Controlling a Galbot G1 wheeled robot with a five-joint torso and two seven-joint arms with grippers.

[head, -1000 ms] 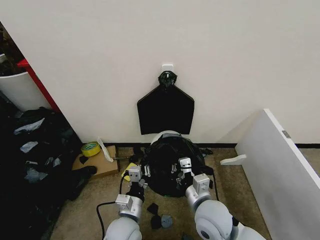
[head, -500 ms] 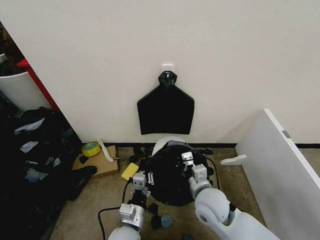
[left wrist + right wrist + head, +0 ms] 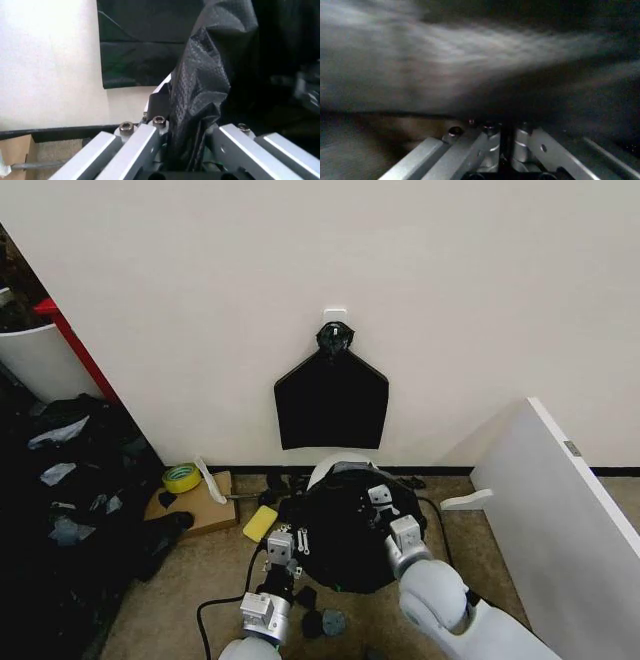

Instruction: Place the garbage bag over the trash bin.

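Note:
The trash bin stands on the floor against the wall, its cream-white rim (image 3: 335,464) showing at the far side. The black garbage bag (image 3: 345,530) is draped over the bin's top. My left gripper (image 3: 283,548) is at the bag's near-left edge. In the left wrist view a crumpled fold of the bag (image 3: 200,93) runs down between the left gripper's (image 3: 197,125) fingers, shut on it. My right gripper (image 3: 385,505) sits on the bag's right side. In the right wrist view the right gripper (image 3: 502,129) has its fingers nearly together against dark bag film.
A black sheet (image 3: 331,400) hangs from a wall hook above the bin. A yellow tape roll (image 3: 181,477), cardboard (image 3: 200,508) and a yellow pad (image 3: 260,523) lie left of it. A white board (image 3: 560,510) leans at the right. Black bags (image 3: 70,480) pile up at the left.
My left gripper has drawn back toward me and my right gripper has moved farther out and to the right. The bag now lies spread wider over the bin.

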